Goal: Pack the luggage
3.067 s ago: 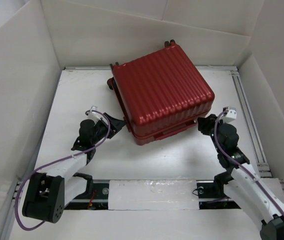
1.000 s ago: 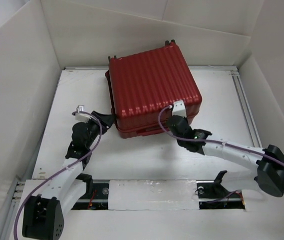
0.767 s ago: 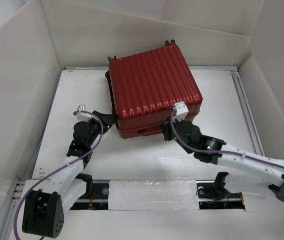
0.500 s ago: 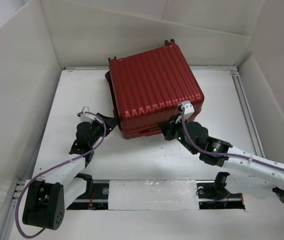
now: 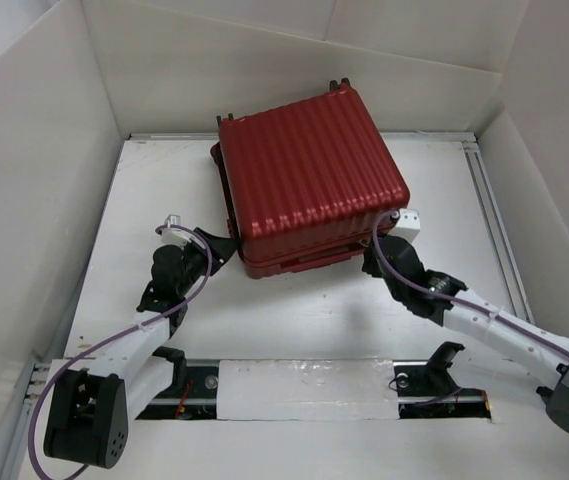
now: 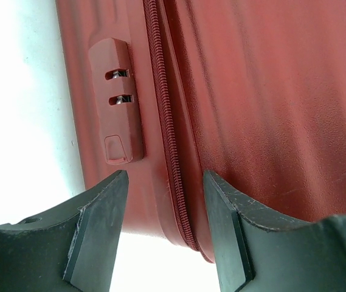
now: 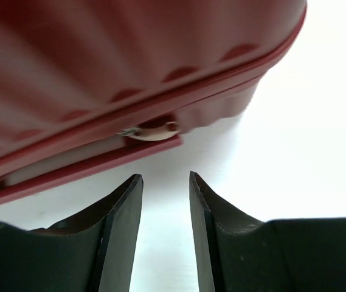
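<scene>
luggage: red hard shell, ribbed lid, glossy, rounded corners. It's closed and lying flat on the white bench, upper centre of the top view, dark wheels at its far edge. White panels wall the bench in.

Left wrist view: a coiled zipper runs down the side seam, with a moulded lock block and its two metal slots left of it.

left gripper: at the suitcase's lower-left corner in the top view. The matte black fingers are spread and the corner seam sits in the gap. Contact: can't tell.

right gripper: at the lower-right corner. Its fingers are slightly apart with only bare bench between them. The shell edge is just above the tips in the right wrist view, not touching. There's a small pale tab at that seam.
</scene>
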{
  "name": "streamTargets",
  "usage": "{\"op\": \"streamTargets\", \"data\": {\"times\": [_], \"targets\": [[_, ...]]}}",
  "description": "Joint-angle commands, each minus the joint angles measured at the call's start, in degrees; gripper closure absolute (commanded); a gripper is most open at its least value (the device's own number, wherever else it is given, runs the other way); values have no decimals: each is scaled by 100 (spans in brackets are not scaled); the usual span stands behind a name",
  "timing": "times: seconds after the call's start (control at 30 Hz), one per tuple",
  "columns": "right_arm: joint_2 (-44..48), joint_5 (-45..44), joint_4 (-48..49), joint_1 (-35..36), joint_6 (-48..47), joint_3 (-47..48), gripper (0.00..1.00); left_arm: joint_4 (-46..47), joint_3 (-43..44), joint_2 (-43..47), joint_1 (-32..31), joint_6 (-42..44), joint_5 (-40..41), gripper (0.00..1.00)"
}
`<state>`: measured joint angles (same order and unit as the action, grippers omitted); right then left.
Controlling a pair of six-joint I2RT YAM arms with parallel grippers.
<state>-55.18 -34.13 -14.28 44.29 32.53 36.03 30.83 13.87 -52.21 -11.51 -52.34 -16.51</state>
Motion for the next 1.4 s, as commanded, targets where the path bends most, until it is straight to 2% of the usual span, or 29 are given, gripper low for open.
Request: {"op": "streamTargets", "data": {"times": [0.0, 0.1, 0.4, 0.63, 0.77, 0.8, 0.9, 0.93, 0.97, 1.03, 1.17, 1.23, 1.27, 1.37], "targets": [[-439, -6, -75, -192, -501, 482, 57, 239, 90, 114, -150, 66, -599, 51], [-765, 248, -75, -193, -897, 729, 57, 239, 90, 62, -150, 66, -599, 51], [-1434, -68, 539, -254, -1469, 967, 56, 354, 90, 61, -150, 66, -599, 51], [-1689, -366, 1865, -132, -1820, 783, 72, 354, 37, 228, -150, 66, -599, 52], [-1689, -761, 2613, -53, -2040, 607, 78, 354, -15, 228, -150, 66, -599, 53], [-1750, -1101, 2763, 35, -2041, 529, 80, 354, -16, 228, -150, 66, -599, 53], [-1908, -1437, 3194, 88, -2111, 528, 90, 406, -68, 228, -150, 66, -599, 53], [-1909, -1526, 3291, 88, -2172, 476, 97, 459, -68, 228, -150, 66, -599, 53], [-1987, -1596, 3361, 88, -2172, 475, 100, 459, -68, 228, -150, 66, -599, 54], [-2058, -1650, 3476, 88, -2111, 475, 100, 459, -68, 176, -150, 66, -599, 54], [-1997, -1009, 3355, 465, -1831, 528, 100, 669, -68, -27, -150, 118, -599, 56], [-1804, -623, 3098, 999, -1313, 598, 100, 810, -121, -175, -150, 49, -599, 57], [-1804, 40, 3098, 1168, -1067, 598, 100, 906, -121, -289, -150, -4, -668, 59], [-1891, 957, 3905, 1906, -355, 545, 100, 1127, -174, -413, -150, -84, -826, 60]]}}
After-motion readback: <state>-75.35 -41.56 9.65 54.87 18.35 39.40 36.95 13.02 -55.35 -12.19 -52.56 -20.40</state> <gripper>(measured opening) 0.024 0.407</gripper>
